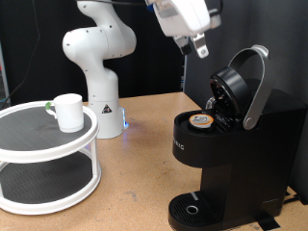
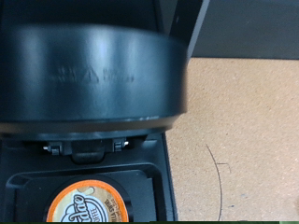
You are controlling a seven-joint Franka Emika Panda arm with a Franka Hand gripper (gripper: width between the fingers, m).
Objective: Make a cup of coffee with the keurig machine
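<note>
the keurig machine [image 1: 236, 144] fills the lower right of the exterior view, matte black and boxy, its lid tipped up and open with the silver-grey handle band arching above it. a white two-tier round rack [image 1: 48, 159] sits at lower left of that view on the wooden table [image 1: 144, 164], and the cup [image 1: 67, 112], plain white, stands upright on the rack's top shelf, well apart from the machine. the gripper [image 1: 199, 46] hangs at the top of the frame, above and just left of the raised lid, holding nothing; whether its jaws are wide or narrow i cannot tell. only the exterior view shows cup, rack and arm. the wrist view gives the close-up instead: the lid's dark curved outer side across the top, and at the bottom the pod [image 2: 87, 203], orange-topped, seated in the brew chamber.
</note>
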